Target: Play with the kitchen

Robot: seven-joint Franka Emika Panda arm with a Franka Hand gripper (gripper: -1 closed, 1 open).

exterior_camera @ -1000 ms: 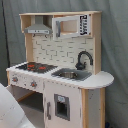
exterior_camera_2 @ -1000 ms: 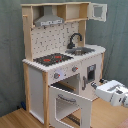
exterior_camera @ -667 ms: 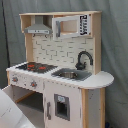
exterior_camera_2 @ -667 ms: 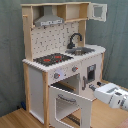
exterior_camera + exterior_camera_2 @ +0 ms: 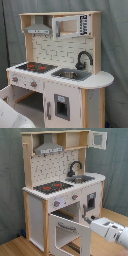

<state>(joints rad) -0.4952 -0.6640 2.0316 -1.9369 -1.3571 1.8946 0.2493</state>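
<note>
The kitchen point(image 5: 60, 75) point(image 5: 60, 188) is a tall white and light-wood toy that shows in both exterior views. It has a black-red hob point(image 5: 35, 66) point(image 5: 52, 187), a black faucet point(image 5: 84, 59) point(image 5: 75, 167) over a sink point(image 5: 70, 75) point(image 5: 82, 178), a grey hood point(image 5: 37, 27) point(image 5: 49, 148) and knobs point(image 5: 65, 200). The oven door point(image 5: 70, 232) hangs open, swung outward. In the second exterior view my gripper point(image 5: 90, 220) is at the end of the white arm point(image 5: 111, 230), close beside the open door's right edge. In the first exterior view only a white part of the arm point(image 5: 11, 118) shows at the bottom left.
A small upper cabinet door point(image 5: 99, 139) stands open at the kitchen's top. A lower cupboard door with a dark window point(image 5: 61, 106) is closed. Grey curtain point(image 5: 10, 178) hangs behind the kitchen, and the floor point(image 5: 15, 248) is wood.
The white arm has shifted slightly beside the open oven door. The kitchen and its doors look the same.
</note>
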